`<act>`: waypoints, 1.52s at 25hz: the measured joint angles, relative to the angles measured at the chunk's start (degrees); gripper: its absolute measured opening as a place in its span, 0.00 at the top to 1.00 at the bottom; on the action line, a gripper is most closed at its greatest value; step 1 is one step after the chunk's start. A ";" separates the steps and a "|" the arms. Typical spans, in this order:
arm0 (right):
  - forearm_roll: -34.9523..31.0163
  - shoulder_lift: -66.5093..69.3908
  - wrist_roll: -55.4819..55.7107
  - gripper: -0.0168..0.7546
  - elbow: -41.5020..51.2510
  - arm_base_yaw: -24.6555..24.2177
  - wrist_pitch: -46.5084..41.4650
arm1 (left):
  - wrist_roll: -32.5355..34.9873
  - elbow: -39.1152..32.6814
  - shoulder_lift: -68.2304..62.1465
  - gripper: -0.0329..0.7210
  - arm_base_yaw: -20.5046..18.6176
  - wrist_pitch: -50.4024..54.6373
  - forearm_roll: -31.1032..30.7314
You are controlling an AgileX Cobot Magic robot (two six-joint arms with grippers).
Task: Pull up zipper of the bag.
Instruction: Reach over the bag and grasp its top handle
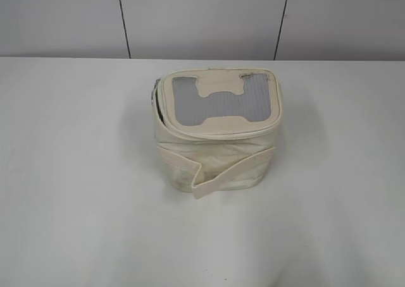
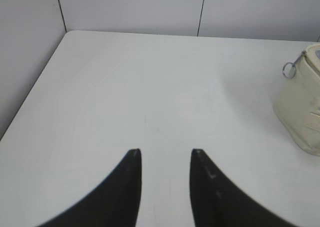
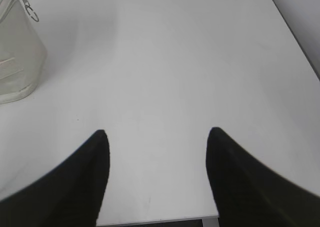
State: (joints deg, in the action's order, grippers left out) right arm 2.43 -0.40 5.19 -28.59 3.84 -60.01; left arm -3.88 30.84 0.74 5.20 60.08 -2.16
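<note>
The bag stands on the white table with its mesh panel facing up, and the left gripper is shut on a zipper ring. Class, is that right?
Not quite. The bag does stand on the table, mesh panel up, but the left gripper is open and holds nothing. The left wrist view shows the ring well off to its right.

Left claw (image 2: 165,152) black curved tapering fingers, right claw (image 3: 157,132) matte black, pointed

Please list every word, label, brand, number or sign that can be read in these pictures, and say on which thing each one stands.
None: no view shows any readable text.
The bag is plain cream fabric; the patch on its mesh top bears no print.
The table and the wall panels are blank.
Both the left gripper and the right gripper are unmarked black.
</note>
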 joint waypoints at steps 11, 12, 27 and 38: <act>0.00 0.00 0.00 0.35 0.00 0.00 0.00 | 0.00 0.00 0.00 0.64 0.00 0.00 0.00; 0.00 0.00 0.00 0.35 0.00 0.00 0.00 | 0.00 0.00 0.00 0.64 0.00 0.00 0.00; 0.00 0.00 0.00 0.35 0.00 0.00 0.00 | 0.00 0.00 0.00 0.64 0.00 0.00 0.00; -15.61 14.97 -15.48 0.41 -1.73 0.00 6.24 | 0.00 0.00 0.00 0.64 0.02 0.00 0.00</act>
State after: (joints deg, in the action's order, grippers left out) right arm -13.18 14.57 -10.29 -30.32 3.84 -53.77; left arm -3.88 30.84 0.74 5.22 60.08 -2.16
